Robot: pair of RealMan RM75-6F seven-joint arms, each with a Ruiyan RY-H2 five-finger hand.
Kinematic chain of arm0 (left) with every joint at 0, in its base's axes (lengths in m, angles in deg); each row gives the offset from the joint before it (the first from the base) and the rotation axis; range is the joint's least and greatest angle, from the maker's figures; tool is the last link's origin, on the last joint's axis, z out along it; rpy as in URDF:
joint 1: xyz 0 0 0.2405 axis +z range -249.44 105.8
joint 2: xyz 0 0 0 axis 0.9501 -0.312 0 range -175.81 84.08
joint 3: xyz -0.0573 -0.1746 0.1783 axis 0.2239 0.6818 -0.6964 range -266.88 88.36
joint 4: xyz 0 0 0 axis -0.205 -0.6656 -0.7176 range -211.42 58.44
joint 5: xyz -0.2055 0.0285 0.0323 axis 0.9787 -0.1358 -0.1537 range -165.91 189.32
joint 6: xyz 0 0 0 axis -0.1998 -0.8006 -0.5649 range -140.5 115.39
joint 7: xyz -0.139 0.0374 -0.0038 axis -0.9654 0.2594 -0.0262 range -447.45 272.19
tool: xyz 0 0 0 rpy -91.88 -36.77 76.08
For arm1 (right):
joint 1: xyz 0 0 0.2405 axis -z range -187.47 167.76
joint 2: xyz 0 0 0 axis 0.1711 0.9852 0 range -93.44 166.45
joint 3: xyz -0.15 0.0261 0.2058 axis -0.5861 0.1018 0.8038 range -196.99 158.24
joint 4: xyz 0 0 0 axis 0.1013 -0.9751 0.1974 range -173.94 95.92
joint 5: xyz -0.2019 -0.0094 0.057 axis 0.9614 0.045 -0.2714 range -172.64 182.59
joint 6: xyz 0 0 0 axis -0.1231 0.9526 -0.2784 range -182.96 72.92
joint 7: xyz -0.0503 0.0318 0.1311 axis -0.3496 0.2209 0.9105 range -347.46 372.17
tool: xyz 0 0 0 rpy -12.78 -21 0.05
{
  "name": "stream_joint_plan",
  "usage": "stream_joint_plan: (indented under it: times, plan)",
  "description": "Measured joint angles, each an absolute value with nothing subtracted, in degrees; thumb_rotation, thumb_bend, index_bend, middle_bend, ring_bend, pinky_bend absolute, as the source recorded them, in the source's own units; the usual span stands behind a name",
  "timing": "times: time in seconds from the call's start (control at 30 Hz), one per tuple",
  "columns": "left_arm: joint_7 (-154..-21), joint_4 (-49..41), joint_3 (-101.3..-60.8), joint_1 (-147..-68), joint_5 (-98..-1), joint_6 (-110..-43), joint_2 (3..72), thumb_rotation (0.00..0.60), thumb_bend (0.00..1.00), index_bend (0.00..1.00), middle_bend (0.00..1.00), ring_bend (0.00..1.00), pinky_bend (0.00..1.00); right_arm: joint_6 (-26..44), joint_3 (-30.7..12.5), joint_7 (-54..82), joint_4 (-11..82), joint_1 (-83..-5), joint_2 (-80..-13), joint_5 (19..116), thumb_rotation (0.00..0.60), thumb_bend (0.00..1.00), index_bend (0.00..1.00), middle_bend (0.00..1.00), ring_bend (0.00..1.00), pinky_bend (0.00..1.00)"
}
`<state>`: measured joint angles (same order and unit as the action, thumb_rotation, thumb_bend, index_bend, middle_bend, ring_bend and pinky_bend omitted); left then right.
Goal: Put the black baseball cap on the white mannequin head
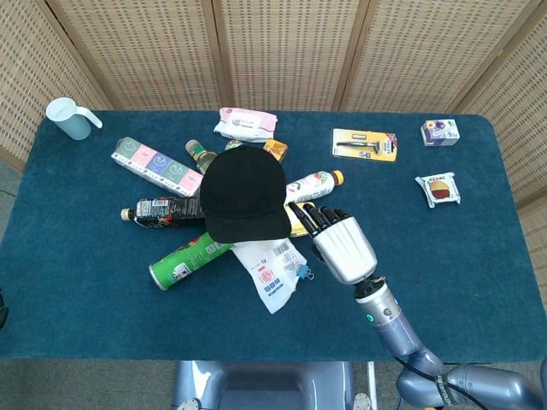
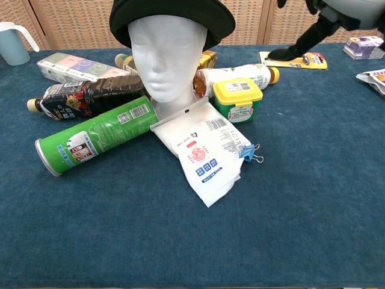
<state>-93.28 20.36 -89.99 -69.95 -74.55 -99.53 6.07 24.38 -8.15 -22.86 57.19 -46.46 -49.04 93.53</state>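
The black baseball cap (image 1: pixel 246 192) sits on the white mannequin head (image 2: pixel 166 57), its brim (image 2: pixel 171 21) low over the forehead in the chest view. From above the cap hides the head entirely. My right hand (image 1: pixel 339 242) hovers to the right of the cap, apart from it, with fingers spread and holding nothing. In the chest view its dark fingers (image 2: pixel 304 39) and part of the pale hand show at the top right. My left hand's fingertips just show at the left edge of the head view.
Around the mannequin lie a green can (image 2: pixel 96 133), a dark bottle (image 2: pixel 84 96), a white pouch (image 2: pixel 204 150) with a blue clip (image 2: pixel 251 154), a yellow-lidded tub (image 2: pixel 237 98) and a pale bottle (image 2: pixel 237 75). Further right are a razor pack (image 1: pixel 365 144) and small snack packs (image 1: pixel 438 189).
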Motion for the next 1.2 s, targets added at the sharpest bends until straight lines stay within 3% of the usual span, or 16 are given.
stream_joint_plan:
  times: [0.1,0.3,0.47,0.83,1.2]
  plan:
    - [-93.0,20.6,-89.9,-70.0,-74.5,-99.5,6.0,0.600,0.35,0.55,0.41,0.29,0.31,24.9,-8.8,-22.3,57.4,-44.9,-47.4,92.9,0.600,0.21,0.25,0.38,0.50,0.67]
    - [-92.2,21.0,-89.6,-70.4,-74.0,-99.1,6.1,0.600,0.35,0.55,0.41,0.29,0.31,25.5,-10.7,-19.9,58.7,-41.0,-42.3,90.8,0.600,0.42,0.48,0.55,0.64,0.80]
    - [-91.5,21.2,-89.6,-70.6,-73.5,-98.5,6.3,0.600,0.35,0.55,0.41,0.29,0.31,25.4,-12.2,-16.9,60.0,-37.8,-38.6,87.5,0.600,0.48,0.56,0.62,0.71,0.84]
    - [-91.4,19.2,-89.5,-70.1,-73.2,-99.6,9.7,0.600,0.35,0.55,0.42,0.33,0.36,28.3,-14.8,-12.6,61.0,-29.6,-34.6,82.0,0.600,0.58,0.64,0.70,0.78,0.88]
    - [-92.9,16.1,-89.3,-70.2,-77.8,-103.0,13.6,0.600,0.35,0.55,0.42,0.33,0.36,33.5,-14.7,-10.1,59.3,-23.6,-34.4,80.5,0.600,0.58,0.65,0.70,0.78,0.88]
